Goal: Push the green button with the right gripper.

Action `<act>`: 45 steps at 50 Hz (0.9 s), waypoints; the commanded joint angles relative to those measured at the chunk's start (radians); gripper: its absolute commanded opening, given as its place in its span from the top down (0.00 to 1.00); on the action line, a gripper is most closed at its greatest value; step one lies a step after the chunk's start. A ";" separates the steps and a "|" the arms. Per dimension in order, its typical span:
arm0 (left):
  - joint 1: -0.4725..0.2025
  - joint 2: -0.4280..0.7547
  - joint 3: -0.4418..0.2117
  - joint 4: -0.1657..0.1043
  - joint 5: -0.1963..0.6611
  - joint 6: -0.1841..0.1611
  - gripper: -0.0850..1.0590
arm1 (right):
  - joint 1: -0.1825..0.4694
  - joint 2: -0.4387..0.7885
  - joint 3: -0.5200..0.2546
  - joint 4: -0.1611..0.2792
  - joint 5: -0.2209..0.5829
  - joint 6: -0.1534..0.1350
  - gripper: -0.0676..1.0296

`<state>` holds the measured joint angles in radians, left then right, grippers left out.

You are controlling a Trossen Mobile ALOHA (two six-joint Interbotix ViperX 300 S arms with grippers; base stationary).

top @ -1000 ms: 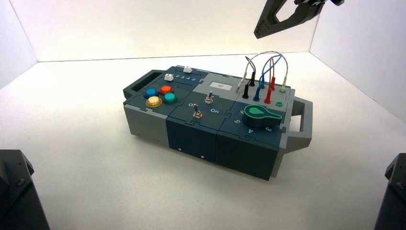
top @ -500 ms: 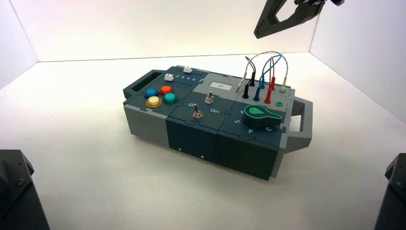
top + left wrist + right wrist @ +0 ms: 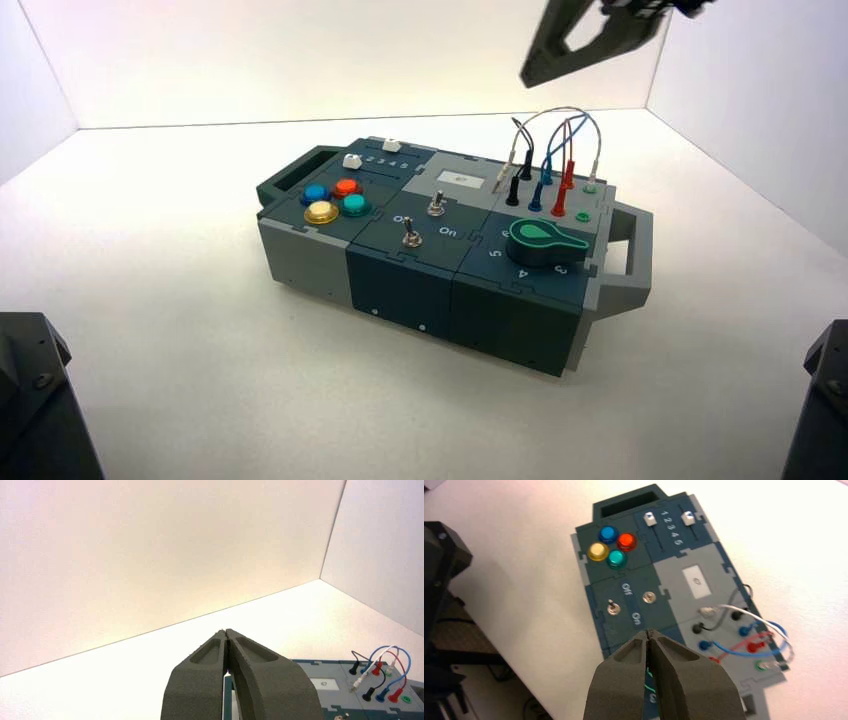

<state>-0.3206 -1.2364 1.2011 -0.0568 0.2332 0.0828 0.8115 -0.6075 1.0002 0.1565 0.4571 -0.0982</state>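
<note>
The green button [image 3: 354,205] is a small teal dome at the left end of the box [image 3: 400,285], beside blue, orange-red and yellow buttons. It also shows in the right wrist view [image 3: 616,559]. My right gripper [image 3: 527,78] hangs high above the wired end of the box, fingers shut and empty, far from the button. In the right wrist view its closed tips [image 3: 647,632] sit over the panel by the toggle switches. My left gripper [image 3: 226,631] is shut and empty, parked off to the side of the box.
The blue [image 3: 315,193], orange-red [image 3: 347,187] and yellow [image 3: 321,212] buttons crowd the green one. Two toggle switches [image 3: 411,238], two white sliders [image 3: 352,160], a large green pointer knob [image 3: 545,240] and plugged wires [image 3: 550,160] fill the rest. Dark grey blocks [image 3: 30,400] stand at the front corners.
My right gripper has shifted slightly left and down in the high view. The box and its parts have not moved.
</note>
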 commanded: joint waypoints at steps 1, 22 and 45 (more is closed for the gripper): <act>-0.005 0.008 -0.018 0.003 -0.012 0.005 0.95 | 0.046 0.077 -0.072 0.011 -0.012 0.003 0.96; -0.005 0.003 -0.018 0.002 -0.009 0.002 0.95 | 0.086 0.471 -0.272 0.005 -0.058 0.003 0.96; -0.005 -0.008 -0.017 0.002 -0.008 0.002 0.95 | 0.083 0.716 -0.451 -0.029 -0.060 0.002 0.96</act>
<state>-0.3206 -1.2502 1.2011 -0.0568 0.2332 0.0828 0.8943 0.1074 0.5890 0.1335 0.4034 -0.0936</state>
